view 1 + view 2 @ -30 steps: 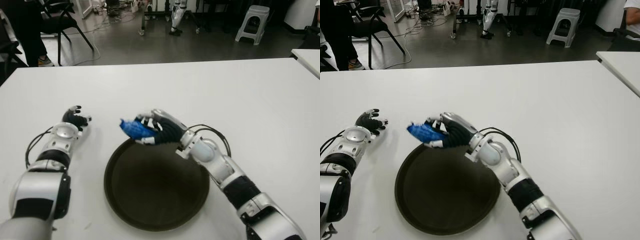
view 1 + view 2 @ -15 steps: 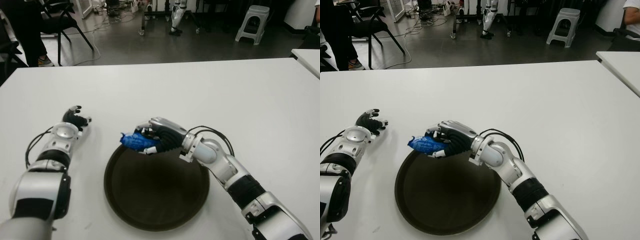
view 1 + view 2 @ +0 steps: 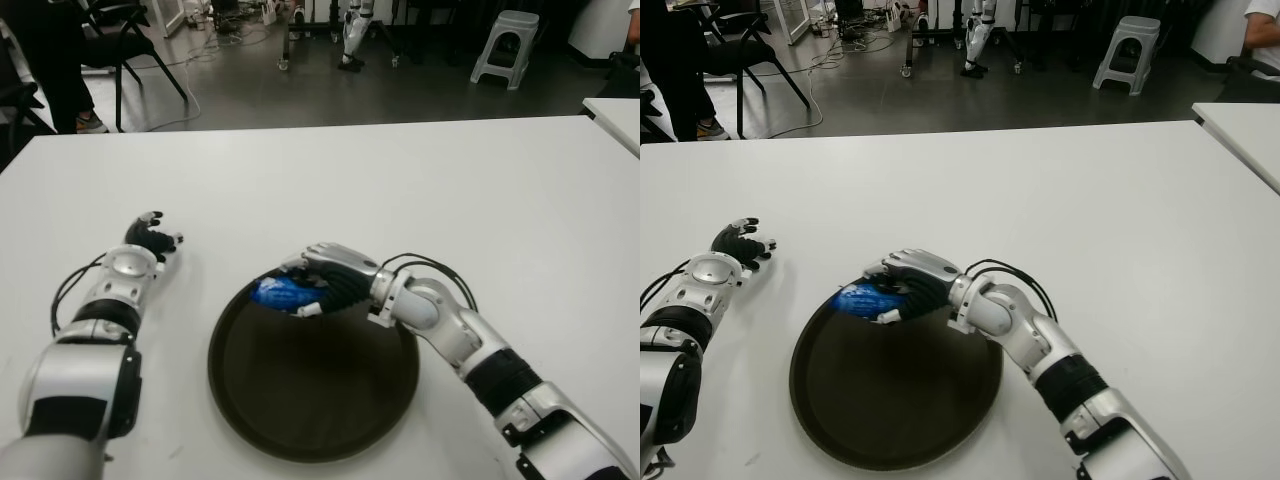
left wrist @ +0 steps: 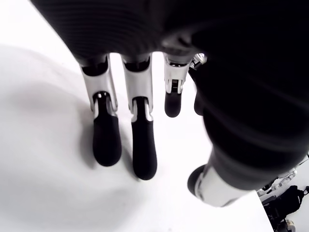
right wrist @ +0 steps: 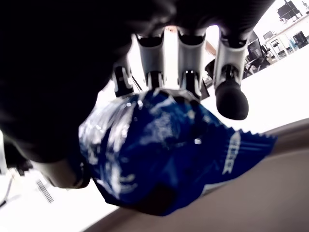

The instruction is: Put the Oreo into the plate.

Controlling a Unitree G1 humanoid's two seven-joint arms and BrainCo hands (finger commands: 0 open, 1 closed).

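The blue Oreo packet (image 3: pixel 277 294) is held in my right hand (image 3: pixel 318 282), whose fingers curl over it at the far rim of the round dark plate (image 3: pixel 312 400). Close up, the right wrist view shows the crinkled blue wrapper (image 5: pixel 164 150) still gripped between fingers and thumb, its lower edge down near the plate's brown surface (image 5: pixel 241 203). My left hand (image 3: pixel 148 240) lies on the white table to the left of the plate, fingers relaxed and holding nothing (image 4: pixel 125 140).
The white table (image 3: pixel 420 190) stretches wide behind and to the right of the plate. Beyond its far edge are a chair (image 3: pixel 120 40), a stool (image 3: pixel 505 45) and a person's legs (image 3: pixel 55 70) on the floor.
My right hand has lowered and moved a little right with the Oreo, from above the plate's rim down into the plate's far edge. The left hand has not moved.
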